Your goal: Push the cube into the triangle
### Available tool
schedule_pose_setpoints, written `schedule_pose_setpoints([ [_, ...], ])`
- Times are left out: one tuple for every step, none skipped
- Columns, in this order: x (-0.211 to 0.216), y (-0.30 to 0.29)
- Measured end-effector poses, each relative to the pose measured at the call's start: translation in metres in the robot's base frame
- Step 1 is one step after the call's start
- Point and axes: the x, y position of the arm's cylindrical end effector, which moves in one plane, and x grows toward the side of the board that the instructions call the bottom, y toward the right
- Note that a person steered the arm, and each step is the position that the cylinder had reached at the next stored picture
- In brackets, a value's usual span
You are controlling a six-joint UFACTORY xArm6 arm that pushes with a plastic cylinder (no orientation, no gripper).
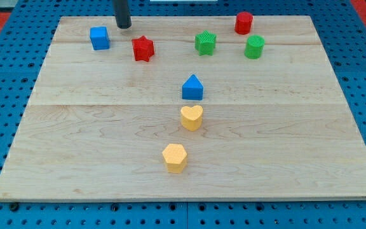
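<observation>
Nearest view's bottom: yellow hexagon block (175, 158), then yellow heart (192, 117), blue triangle (192, 88) mid-board. Blue cube (99, 37) at view's top left, well apart from triangle. Red star (143, 48) just right of cube, near push line. My tip (124, 26) near cube's upper right, not touching. No gripper: bare rod, nothing to open or close. Cube likely light, rigid, slides easily on wooden board (75, 165); push flat upper-left face, centred, or it may spin. No readable writing or labels.

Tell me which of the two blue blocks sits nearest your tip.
The blue cube, at the view's top left, just left of my tip. The other, the blue triangle, sits mid-board, much farther away.
</observation>
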Motion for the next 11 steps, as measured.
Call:
schedule_pose_setpoints([
  [-0.001, -0.027],
  [0.012, -0.055],
  [0.072, -0.051],
  [0.055, -0.051],
  [0.061, -0.075],
  [0.104, -0.070],
  [0.136, -0.028],
  [0.146, 0.022],
  [0.163, 0.067],
  [0.191, 0.077],
  [0.213, 0.076],
])
